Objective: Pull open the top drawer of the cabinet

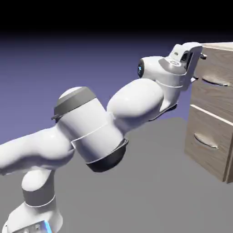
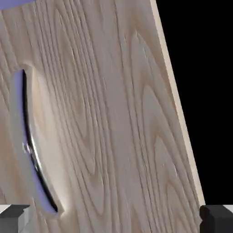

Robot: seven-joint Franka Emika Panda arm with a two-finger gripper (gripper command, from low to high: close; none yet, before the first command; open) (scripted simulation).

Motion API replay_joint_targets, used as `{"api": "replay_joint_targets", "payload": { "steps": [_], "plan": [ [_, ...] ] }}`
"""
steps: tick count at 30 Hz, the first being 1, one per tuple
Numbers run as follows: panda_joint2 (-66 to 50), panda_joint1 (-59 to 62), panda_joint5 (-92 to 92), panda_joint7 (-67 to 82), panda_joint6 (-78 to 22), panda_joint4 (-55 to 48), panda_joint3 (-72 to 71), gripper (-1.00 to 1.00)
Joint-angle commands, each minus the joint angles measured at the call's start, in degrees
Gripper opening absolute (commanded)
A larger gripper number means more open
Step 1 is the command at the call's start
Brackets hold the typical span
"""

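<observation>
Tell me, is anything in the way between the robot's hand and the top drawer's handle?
Nothing visible is. The open gripper sits right in front of the top drawer, and the hand view shows only bare wood and the silver handle off to its left side.

Two cameras: one fixed beside the arm, one riding on the hand

The exterior view stood off to the side, a little above table height, and looked across the white arm (image 1: 95,132) toward the cabinet (image 1: 214,136) at its right edge, far enough back to take in most of the arm and both drawer fronts. The hand view sat close against the top drawer (image 2: 113,113), rolled so that the wood grain and the silver handle (image 2: 32,150) ran nearly upright; the drawer front filled most of it, with grey fingertips (image 2: 13,217) at the bottom corners. Both views shared that drawer front and its handle.
</observation>
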State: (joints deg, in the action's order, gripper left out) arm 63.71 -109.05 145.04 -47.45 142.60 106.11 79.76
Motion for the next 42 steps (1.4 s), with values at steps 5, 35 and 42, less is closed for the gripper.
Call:
{"api": "replay_joint_targets", "payload": {
  "steps": [5, 35, 42],
  "plan": [
    [2.7, -9.3, 12.5, -0.4, -2.7, -4.7, 6.9, 0.0],
    [1.7, 8.7, 11.9, -3.9, -11.4, 20.5, -2.8, -1.0],
    [3.6, 20.5, 8.9, -4.3, -15.2, 35.1, -10.8, -1.0]
  ]
}}
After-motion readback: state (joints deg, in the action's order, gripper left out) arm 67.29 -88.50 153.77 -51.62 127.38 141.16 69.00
